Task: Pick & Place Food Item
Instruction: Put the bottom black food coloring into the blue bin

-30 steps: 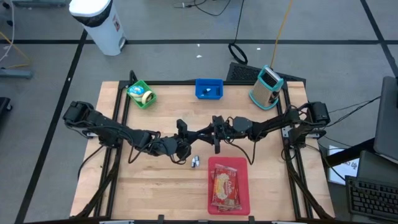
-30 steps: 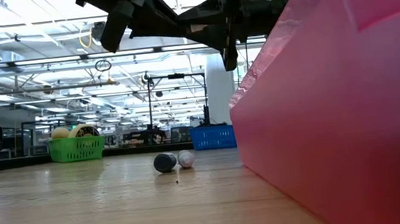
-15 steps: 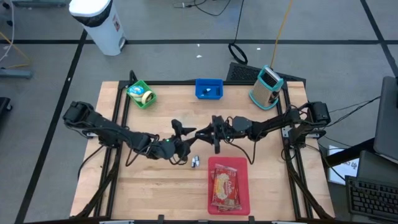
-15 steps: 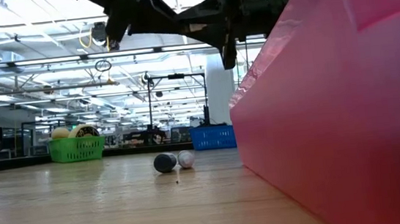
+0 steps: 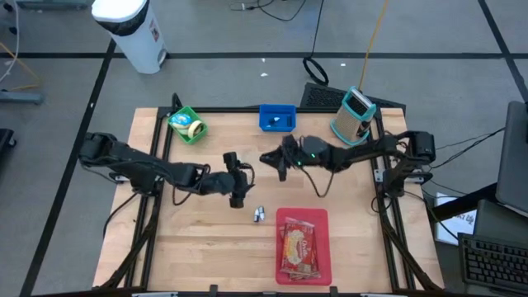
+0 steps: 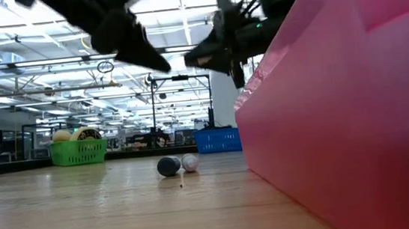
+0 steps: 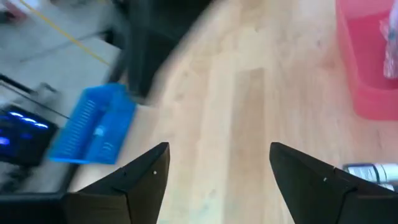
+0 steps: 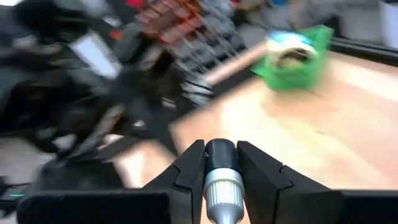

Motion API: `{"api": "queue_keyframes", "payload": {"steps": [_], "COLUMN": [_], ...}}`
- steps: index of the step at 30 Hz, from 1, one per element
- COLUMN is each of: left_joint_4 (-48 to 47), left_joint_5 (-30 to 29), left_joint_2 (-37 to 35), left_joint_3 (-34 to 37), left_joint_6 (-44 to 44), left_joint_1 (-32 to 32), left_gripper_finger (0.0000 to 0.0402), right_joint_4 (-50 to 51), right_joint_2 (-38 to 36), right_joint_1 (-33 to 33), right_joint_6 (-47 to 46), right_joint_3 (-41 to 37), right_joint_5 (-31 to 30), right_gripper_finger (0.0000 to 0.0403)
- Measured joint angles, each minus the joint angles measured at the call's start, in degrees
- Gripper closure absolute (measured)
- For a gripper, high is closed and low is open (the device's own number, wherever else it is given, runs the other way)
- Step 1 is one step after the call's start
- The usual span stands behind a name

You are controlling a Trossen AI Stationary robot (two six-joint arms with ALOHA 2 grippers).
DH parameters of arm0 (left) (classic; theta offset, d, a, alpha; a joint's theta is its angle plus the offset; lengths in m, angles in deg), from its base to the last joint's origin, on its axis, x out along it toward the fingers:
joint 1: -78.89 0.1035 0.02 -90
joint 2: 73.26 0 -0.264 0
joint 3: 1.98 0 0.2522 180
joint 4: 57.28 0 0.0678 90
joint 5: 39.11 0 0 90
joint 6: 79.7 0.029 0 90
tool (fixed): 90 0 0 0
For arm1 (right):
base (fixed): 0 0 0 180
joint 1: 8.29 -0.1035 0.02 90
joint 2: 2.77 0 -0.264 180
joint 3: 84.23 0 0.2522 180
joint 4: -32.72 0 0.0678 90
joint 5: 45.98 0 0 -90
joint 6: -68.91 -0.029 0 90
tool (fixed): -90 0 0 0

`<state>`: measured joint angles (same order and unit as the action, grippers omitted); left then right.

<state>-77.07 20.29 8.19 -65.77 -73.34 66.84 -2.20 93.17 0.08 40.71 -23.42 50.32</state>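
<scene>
Here the right gripper (image 5: 280, 162) hangs above the middle of the wooden tabletop (image 5: 198, 247), toward its far half, and pinches a small cylinder (image 8: 221, 171) with a black end and a silvery ribbed body between its two dark fingers (image 8: 189, 171); the right wrist view shows the piece lodged upright in the narrow gap. The left gripper (image 5: 237, 183) hovers just beside it, a little nearer the front edge, with its fingers (image 7: 140, 177) spread wide and nothing between them, only bare wood showing through the gap in the left wrist view. On the tabletop below and slightly in front of the left gripper lie two small capsule-like pieces (image 5: 258, 214), one dark and one pale, touching each other; the low view shows them (image 6: 178, 164) resting side by side on the wood. Just beside them, toward the front right, sits a red tray (image 5: 322, 216) holding a packaged food item (image 5: 299, 247) with a yellow and red wrapper, lying flat along the tray's length. Along the far edge of the tabletop stand a green basket (image 5: 183, 132) with a roll of tape inside, a blue bin (image 5: 277, 117) near the middle, and a teal and grey device (image 5: 353, 115) toward the right. A white waste bin (image 5: 132, 29) stands on the floor beyond the table's far left corner.
</scene>
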Motion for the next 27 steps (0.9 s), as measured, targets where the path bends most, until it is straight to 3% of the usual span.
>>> {"api": "queue_keyframes", "payload": {"steps": [4, 9, 12, 15, 27], "left_joint_4": [13.2, 35.4, 48.3, 58.5, 59.8], "left_joint_5": [9.5, 14.7, 15.6, 15.6, 15.7], "left_joint_2": [0.1, 0.2, 0.2, 0.2, 0.2], "left_joint_3": [7.7, 17.7, 23.1, 27.3, 29.1], "left_joint_6": [-0.1, -0.6, -1.3, -2.5, -6.8], "left_joint_1": [3.8, 6.8, 8.2, 9.6, 10.8], "left_gripper_finger": [0.0134, 0.0143, 0.0143, 0.0139, 0.0148], "right_joint_4": [16.6, 38.5, 43.6, 44.3, 50.4], "right_joint_2": [0.0, 0.0, 0.0, -0.1, 2.9], "right_joint_1": [4.4, 8.5, 11.0, 14.1, 21.9], "right_joint_6": [3.3, 11.4, 15.3, 15.9, 13.7], "right_joint_3": [6.5, 17.0, 20.7, 21.9, 21.7], "right_joint_5": [-0.2, -5.2, -10.2, -10.7, -10.7], "right_gripper_finger": [0.0331, 0.0331, 0.0331, 0.0331, 0.033]}}
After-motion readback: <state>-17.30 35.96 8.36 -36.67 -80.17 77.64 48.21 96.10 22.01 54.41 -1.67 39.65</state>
